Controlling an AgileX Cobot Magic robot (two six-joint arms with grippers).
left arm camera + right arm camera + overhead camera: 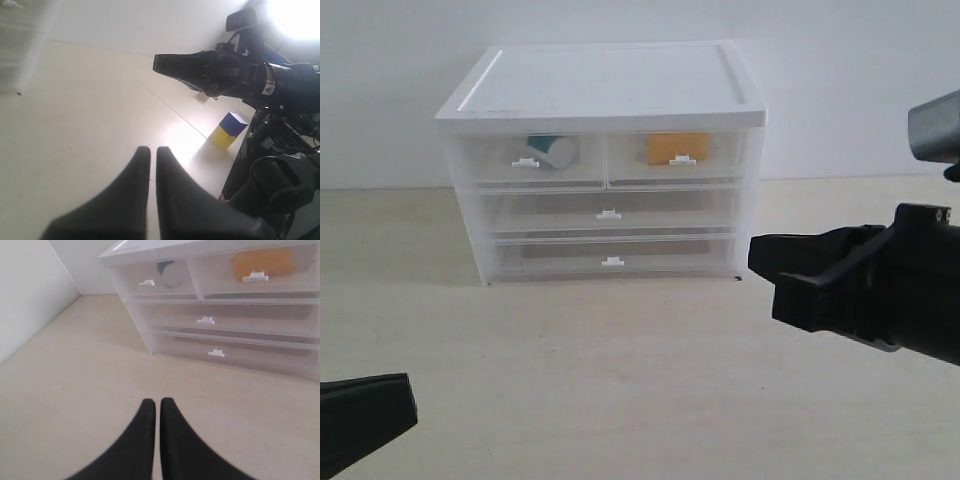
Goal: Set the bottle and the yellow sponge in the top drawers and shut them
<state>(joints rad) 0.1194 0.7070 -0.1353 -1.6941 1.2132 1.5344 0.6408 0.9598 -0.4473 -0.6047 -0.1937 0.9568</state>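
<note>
Bottle (552, 152) first: a small white cylinder with a teal label, lying on its side behind the frosted front of the top drawer farther from my right fingers. Its round end faces outward. The yellow sponge (677, 147), an orange-yellow slab blurred by the plastic, lies in the neighbouring top drawer, the one nearer those fingers. Both top drawers (490, 160) look pushed in, their translucent fronts flush with the two wide lower drawers (550, 215), and each front carries a small white tab handle. The cabinet (610, 85) has a smooth white top with a raised rim, and it stands on a pale, matte table (620, 380) with a faint grain.

The right gripper (157, 402) hangs ahead of the cabinet and well apart from it. Its tapered black fingers are together on nothing, with only a thin slit between them. The left gripper (153, 150) is farther from the cabinet, high over bare table. Its curved black fingers are likewise drawn together and empty. Beyond its fingertips, past the table edge, sits a blue-and-yellow box (227, 131).
</note>
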